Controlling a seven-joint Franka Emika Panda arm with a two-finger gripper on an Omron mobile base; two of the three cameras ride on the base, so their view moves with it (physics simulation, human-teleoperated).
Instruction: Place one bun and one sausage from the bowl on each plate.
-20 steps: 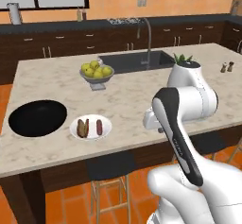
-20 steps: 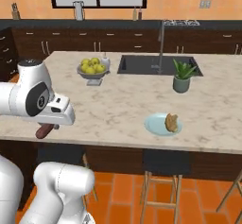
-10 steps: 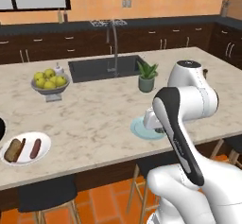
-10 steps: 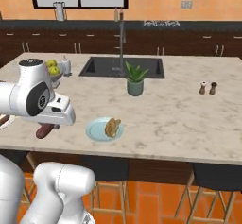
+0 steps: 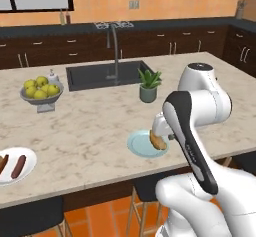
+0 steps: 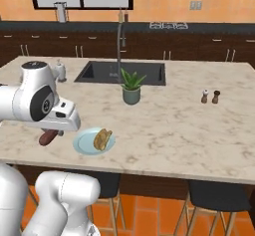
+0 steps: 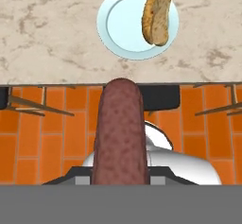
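Note:
My gripper (image 6: 50, 133) is shut on a reddish-brown sausage (image 6: 48, 137), held just left of the pale blue plate (image 6: 82, 143). In the hand view the sausage (image 7: 120, 128) runs up the middle, its far end at the counter's front edge, short of the blue plate (image 7: 120, 25). A tan bun (image 7: 157, 17) lies on that plate's right side. The same bun (image 5: 157, 140) and blue plate (image 5: 137, 144) sit beside my arm. At far left, the white plate (image 5: 28, 155) carries another sausage (image 5: 18, 166) beside a bun (image 5: 2, 163). The bowl is out of view.
A grey footed bowl of yellow-green fruit (image 5: 42, 89) stands at the back left. A potted plant (image 6: 131, 87) sits in front of the sink (image 6: 120, 71) and its tall tap (image 5: 114, 51). Salt and pepper shakers (image 6: 209, 96) stand on the right. Stools stand under the counter edge.
The base has driven to the right, so the whole scene has slid left; the blue plate now lies right in front. The sausage stays in the shut gripper.

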